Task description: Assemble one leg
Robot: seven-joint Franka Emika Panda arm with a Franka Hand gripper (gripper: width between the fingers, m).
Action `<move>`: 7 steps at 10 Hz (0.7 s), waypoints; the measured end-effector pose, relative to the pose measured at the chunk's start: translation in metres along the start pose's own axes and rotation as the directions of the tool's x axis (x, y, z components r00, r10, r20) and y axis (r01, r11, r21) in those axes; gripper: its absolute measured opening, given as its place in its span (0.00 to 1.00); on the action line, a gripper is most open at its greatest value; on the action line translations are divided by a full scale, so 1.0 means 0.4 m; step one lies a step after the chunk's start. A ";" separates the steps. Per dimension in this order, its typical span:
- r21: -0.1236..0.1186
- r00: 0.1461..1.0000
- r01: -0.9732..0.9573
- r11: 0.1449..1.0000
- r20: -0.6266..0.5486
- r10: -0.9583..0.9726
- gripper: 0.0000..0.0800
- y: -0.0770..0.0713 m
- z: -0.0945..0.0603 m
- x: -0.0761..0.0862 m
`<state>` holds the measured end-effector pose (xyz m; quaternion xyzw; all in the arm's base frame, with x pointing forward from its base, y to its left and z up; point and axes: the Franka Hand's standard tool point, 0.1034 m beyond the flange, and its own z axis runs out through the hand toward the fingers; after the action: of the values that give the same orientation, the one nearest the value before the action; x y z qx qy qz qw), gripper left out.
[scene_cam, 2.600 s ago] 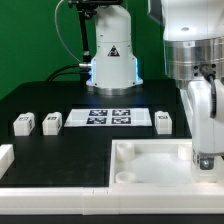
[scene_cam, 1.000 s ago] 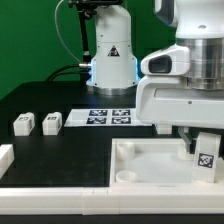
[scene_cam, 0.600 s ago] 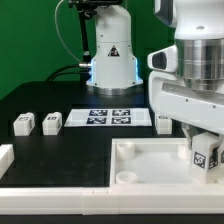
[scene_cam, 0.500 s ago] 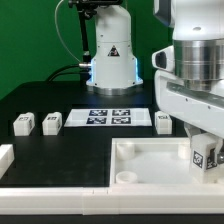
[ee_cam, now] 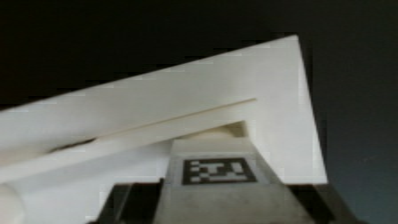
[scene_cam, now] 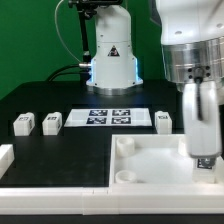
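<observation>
The gripper (scene_cam: 203, 160) is positioned low over the white board (scene_cam: 150, 165), at the corner on the exterior view's right. In the wrist view a leg (ee_cam: 217, 172) with its square marker is seen pinched between the dark fingers (ee_cam: 128, 203), directly above the board's corner recess. In the exterior view this leg is largely hidden behind the arm, so seating depth cannot be confirmed. Three further legs (scene_cam: 22, 124) (scene_cam: 51, 121) (scene_cam: 163, 119) are noted beyond the board, flanking the marker board (scene_cam: 110, 117).

Risk is judged as follows: if the held leg is tilted or offset from the socket, it may be jammed, the board may be shifted, or the leg may slip in the grasp under downward pressure.
</observation>
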<state>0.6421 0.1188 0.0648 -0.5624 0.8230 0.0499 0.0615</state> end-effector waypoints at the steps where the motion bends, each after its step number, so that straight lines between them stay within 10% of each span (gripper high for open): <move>1: 0.005 0.999 -0.053 0.999 -0.010 0.053 0.37 -0.001 -0.001 0.003; 4: 0.008 1.000 -0.019 1.000 -0.022 0.020 0.38 0.001 0.000 0.006; 7: 0.013 1.000 0.023 1.000 -0.009 -0.023 0.76 0.016 -0.034 -0.015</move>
<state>0.6378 0.1246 0.0793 -0.5718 0.8170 0.0412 0.0624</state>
